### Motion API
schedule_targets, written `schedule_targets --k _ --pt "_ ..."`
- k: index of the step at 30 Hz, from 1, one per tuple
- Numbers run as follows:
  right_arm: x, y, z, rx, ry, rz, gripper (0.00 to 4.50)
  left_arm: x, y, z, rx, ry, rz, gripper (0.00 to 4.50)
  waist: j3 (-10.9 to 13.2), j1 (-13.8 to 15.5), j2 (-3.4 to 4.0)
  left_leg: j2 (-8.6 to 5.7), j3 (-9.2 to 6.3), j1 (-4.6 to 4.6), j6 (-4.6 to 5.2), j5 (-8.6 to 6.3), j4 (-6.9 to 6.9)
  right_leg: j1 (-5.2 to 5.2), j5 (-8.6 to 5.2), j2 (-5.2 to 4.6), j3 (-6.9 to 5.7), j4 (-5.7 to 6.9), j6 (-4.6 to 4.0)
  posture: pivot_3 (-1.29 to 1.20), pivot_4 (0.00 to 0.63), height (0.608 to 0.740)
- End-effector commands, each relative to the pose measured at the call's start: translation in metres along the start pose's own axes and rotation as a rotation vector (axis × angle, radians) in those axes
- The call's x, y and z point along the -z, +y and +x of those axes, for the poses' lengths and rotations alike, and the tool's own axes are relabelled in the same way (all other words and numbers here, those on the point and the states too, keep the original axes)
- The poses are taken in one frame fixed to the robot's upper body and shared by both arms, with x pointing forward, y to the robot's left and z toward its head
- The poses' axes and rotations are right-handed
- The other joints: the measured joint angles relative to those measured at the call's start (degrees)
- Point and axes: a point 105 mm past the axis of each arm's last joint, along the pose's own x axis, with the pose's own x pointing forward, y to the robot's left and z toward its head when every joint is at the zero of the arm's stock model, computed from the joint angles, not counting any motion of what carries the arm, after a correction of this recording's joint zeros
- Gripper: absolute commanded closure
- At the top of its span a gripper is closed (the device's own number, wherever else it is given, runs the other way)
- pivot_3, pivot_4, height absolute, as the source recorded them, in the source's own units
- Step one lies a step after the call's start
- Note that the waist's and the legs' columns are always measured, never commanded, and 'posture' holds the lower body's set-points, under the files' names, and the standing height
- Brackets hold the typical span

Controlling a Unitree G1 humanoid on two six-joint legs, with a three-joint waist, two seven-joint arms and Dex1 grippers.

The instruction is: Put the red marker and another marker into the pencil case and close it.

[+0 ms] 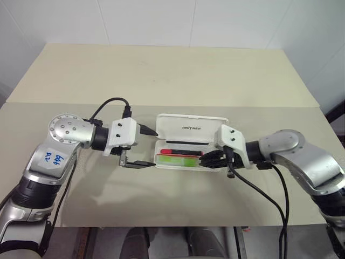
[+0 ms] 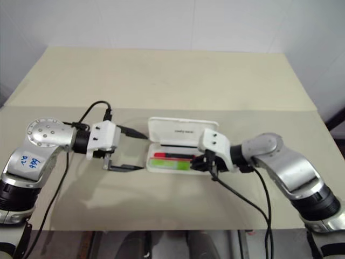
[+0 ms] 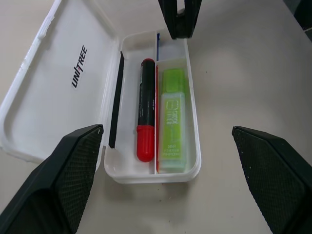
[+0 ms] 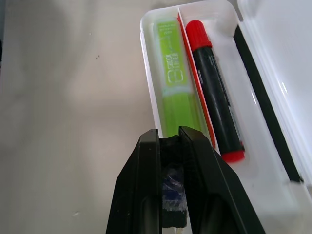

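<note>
White plastic marks the pencil case [image 1: 191, 145], lying open in the middle of the head view on the tan table [image 1: 161, 75], its lid thrown back toward the upper part of the frame with the lettering showing. Nearest the camera, in the tray's front compartment, lies the lime-green highlighter [image 1: 175, 160]; just behind it, across a thin divider, lies the red marker [image 1: 183, 152], black barrel with red cap and red end. Both sit flat and lengthwise, fully inside the walls, but by my reading loading is not yet finished and closing remains.

At centre-right of the frame the right gripper [image 1: 211, 160] hangs over the tray's right end, fingers pinched together on something small and dark; the right wrist view shows its tips just above the highlighter's end. It looks placed to set the held item down in the tray's right end.

At centre-left the left gripper [image 1: 136, 156] waits beside the tray's left end, fingers spread wide and empty, framing the case in its wrist view; probably poised to brace the box or reach the lid.

Nothing else lies on the table. What could block the lid's swing is the right gripper itself, and its trailing black cable [image 1: 259, 189] hangs close by.
</note>
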Motion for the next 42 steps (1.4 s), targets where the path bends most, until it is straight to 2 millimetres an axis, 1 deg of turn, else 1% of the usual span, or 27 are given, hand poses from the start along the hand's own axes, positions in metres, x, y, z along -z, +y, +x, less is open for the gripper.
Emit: schedule_targets --k 1,8,18,20,21,22,23,26,27,29,30,33,36,38,42 --pt "-0.004 -0.005 0.002 -0.002 -0.006 -0.045 4.22 -0.009 0.001 -0.007 -0.032 -0.008 0.031 0.0 0.0 0.0 0.0 0.0 0.0 0.0 0.0 0.0 0.0 0.0 0.0 0.0 0.0 0.0 0.0 0.0 0.15 0.74" --pt "0.0 -0.013 0.007 -0.004 0.003 -0.067 4.22 -0.011 0.0 -0.009 -0.046 -0.006 0.027 0.0 0.0 0.0 0.0 0.0 0.0 0.01 0.0 0.0 0.01 0.0 0.0 0.01 -0.01 0.03 0.0 0.0 0.15 0.74" --pt "0.014 -0.019 0.001 -0.022 0.046 -0.087 4.22 -0.012 0.003 -0.01 -0.064 0.0 0.031 0.0 0.0 0.0 0.0 0.0 0.0 0.01 0.0 0.0 0.02 0.01 0.0 0.0 -0.01 0.03 0.0 0.0 0.15 0.74" --pt "0.014 -0.02 0.0 -0.022 0.049 -0.089 3.49 -0.012 0.003 -0.01 -0.066 -0.001 0.032 0.0 0.0 0.0 0.0 0.0 0.0 0.01 0.0 0.0 0.04 0.01 0.0 0.0 0.0 0.04 0.0 0.0 0.15 0.74" --pt "0.014 -0.02 0.0 -0.023 0.048 -0.089 3.29 -0.012 0.004 -0.01 -0.067 -0.001 0.033 0.0 0.0 0.0 0.0 0.0 0.0 0.01 0.0 0.0 0.04 0.01 0.0 0.0 -0.01 0.05 0.0 0.0 0.15 0.74" --pt "0.014 -0.02 0.0 -0.024 0.048 -0.092 2.86 -0.013 0.004 -0.01 -0.068 -0.002 0.034 0.0 0.0 0.0 0.0 0.0 0.0 0.01 0.0 0.0 0.04 0.0 0.0 0.0 0.0 0.06 0.0 0.0 0.15 0.74" --pt "0.014 -0.02 0.0 -0.024 0.047 -0.094 2.58 -0.013 0.004 -0.01 -0.07 -0.002 0.034 0.0 0.0 0.0 0.0 0.0 0.0 0.02 0.0 0.0 0.04 0.0 0.0 0.0 0.0 0.06 0.0 0.0 0.15 0.74" --pt "0.013 -0.023 0.0 -0.012 0.042 -0.103 1.5 -0.013 0.006 -0.01 -0.073 -0.002 0.037 0.0 0.0 0.0 0.0 0.0 0.0 0.02 0.0 0.0 0.06 0.0 0.0 0.0 -0.01 0.07 0.0 0.0 0.15 0.74" --pt "0.012 -0.023 0.0 -0.009 0.038 -0.108 1.2 -0.013 0.006 -0.011 -0.073 -0.002 0.038 0.0 0.0 0.0 0.0 0.0 0.0 0.01 0.0 0.0 0.07 0.01 0.0 0.0 0.0 0.08 0.0 0.0 0.15 0.74" --pt "0.007 -0.025 -0.001 0.002 0.01 -0.127 0.46 -0.013 0.007 -0.011 -0.077 -0.001 0.04 0.0 0.0 0.0 0.0 0.0 0.0 0.02 0.0 0.0 0.08 0.01 0.0 0.0 0.0 0.09 0.0 0.0 0.15 0.74" --pt "0.0 -0.026 -0.002 0.003 -0.025 -0.136 0.06 -0.012 0.007 -0.011 -0.078 0.0 0.041 0.0 0.0 0.0 0.0 0.0 0.0 0.02 0.0 0.0 0.09 0.01 0.0 0.0 0.0 0.09 0.0 0.0 0.15 0.74" --pt "-0.034 -0.025 -0.012 -0.003 -0.209 -0.154 0.02 -0.012 0.009 -0.012 -0.082 0.001 0.046 0.0 0.0 -0.2 0.0 0.0 0.01 0.02 0.0 0.0 0.1 0.0 0.0 0.01 0.0 0.15 0.0 0.0 0.15 0.74" --pt "-0.054 -0.021 -0.024 -0.015 -0.358 -0.148 0.02 -0.012 0.012 -0.013 -0.088 0.0 0.048 0.0 0.0 0.0 0.0 0.0 -0.02 0.03 -0.02 0.01 0.1 0.01 0.0 0.02 -0.01 0.2 0.0 0.0 0.15 0.74" --pt "-0.063 -0.014 -0.035 -0.038 -0.446 -0.167 0.02 -0.013 0.015 -0.014 -0.094 -0.008 0.048 0.0 0.0 0.2 0.0 0.0 -0.04 0.04 -0.02 0.01 0.1 0.04 0.0 0.01 -0.04 0.18 0.0 0.0 0.15 0.74" --pt "-0.063 -0.008 -0.055 -0.005 -0.518 -0.189 0.02 -0.012 0.02 -0.018 -0.1 -0.015 0.043 0.0 0.0 0.4 0.0 -0.01 -0.07 0.02 -0.02 0.01 0.09 0.09 0.0 0.01 -0.08 0.12 0.0 0.0 0.15 0.74"
